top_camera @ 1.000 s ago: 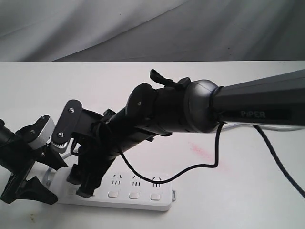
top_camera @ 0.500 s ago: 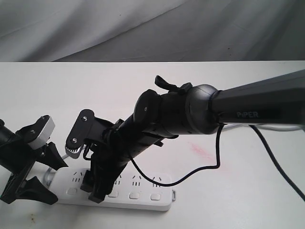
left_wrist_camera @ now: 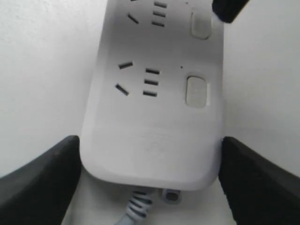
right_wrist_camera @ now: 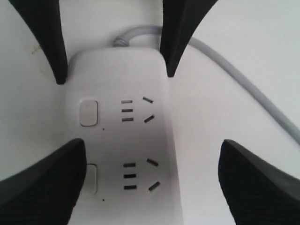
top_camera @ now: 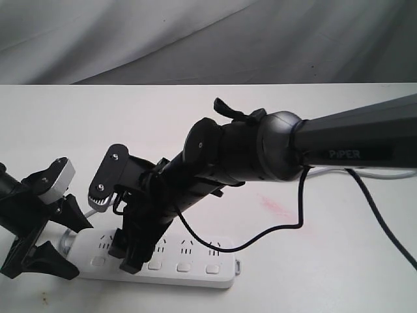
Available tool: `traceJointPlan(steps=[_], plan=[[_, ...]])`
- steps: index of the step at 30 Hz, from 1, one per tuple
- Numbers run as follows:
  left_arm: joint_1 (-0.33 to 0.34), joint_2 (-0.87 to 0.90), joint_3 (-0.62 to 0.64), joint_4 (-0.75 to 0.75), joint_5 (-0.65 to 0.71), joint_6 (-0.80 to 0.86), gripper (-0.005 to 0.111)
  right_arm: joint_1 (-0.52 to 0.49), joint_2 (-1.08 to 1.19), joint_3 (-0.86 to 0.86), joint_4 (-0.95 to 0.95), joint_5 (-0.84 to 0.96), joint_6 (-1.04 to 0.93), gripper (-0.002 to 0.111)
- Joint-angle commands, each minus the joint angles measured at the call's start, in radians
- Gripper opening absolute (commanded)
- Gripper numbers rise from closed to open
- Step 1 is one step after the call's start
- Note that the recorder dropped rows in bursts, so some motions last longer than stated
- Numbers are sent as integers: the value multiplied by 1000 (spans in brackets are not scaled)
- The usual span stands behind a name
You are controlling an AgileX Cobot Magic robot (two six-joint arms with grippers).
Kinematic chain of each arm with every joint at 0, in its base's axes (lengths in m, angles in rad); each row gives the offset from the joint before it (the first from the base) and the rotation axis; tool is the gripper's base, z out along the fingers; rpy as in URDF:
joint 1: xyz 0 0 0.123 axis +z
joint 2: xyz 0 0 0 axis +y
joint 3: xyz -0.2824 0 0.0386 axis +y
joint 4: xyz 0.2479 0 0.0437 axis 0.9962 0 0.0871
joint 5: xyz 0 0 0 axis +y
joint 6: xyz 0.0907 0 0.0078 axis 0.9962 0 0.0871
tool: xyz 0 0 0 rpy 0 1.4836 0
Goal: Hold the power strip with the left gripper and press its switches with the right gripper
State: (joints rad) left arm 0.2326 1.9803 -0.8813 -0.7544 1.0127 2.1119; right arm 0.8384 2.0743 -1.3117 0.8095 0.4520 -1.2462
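The white power strip (top_camera: 195, 277) lies flat near the table's front edge. My left gripper (top_camera: 78, 251), a black claw with a white block, is shut on the strip's cord end. In the left wrist view its fingers (left_wrist_camera: 42, 180) press both long sides of the power strip (left_wrist_camera: 150, 136). My right gripper (top_camera: 124, 259) stands open over the strip just past that end. In the right wrist view one of its fingers (right_wrist_camera: 42, 183) partly covers the second of the switches (right_wrist_camera: 92, 180). The first switch (right_wrist_camera: 89, 112) is uncovered. Three more switches (top_camera: 184, 267) show to the right.
The strip's grey cord (right_wrist_camera: 243, 84) runs off behind the left gripper. The right arm's black cable (top_camera: 273, 229) loops low over the table to the right of the strip. A faint pink stain (top_camera: 277, 207) marks the white tabletop. Grey cloth (top_camera: 130, 39) hangs behind.
The right gripper has shifted a little to the right along the strip, from the first switch to the second, and its wrist has turned. The left gripper and the strip have stayed still.
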Motion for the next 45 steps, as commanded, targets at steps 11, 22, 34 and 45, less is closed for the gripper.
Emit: traceJointPlan(steps=[11,22,34,45], plan=[[-5,14,17,86,-70,-18,64,-3,-86,2,-19,-14,20,68],[-5,14,17,86,-70,-18,64,-1,29,47,-4,12,30,68],[-5,14,17,86,-70,-18,64,-89,-148,109,-155,58,209,68],[-5,14,17,86,-70,-18,64,-48,-126,152,-116,1,167,67]])
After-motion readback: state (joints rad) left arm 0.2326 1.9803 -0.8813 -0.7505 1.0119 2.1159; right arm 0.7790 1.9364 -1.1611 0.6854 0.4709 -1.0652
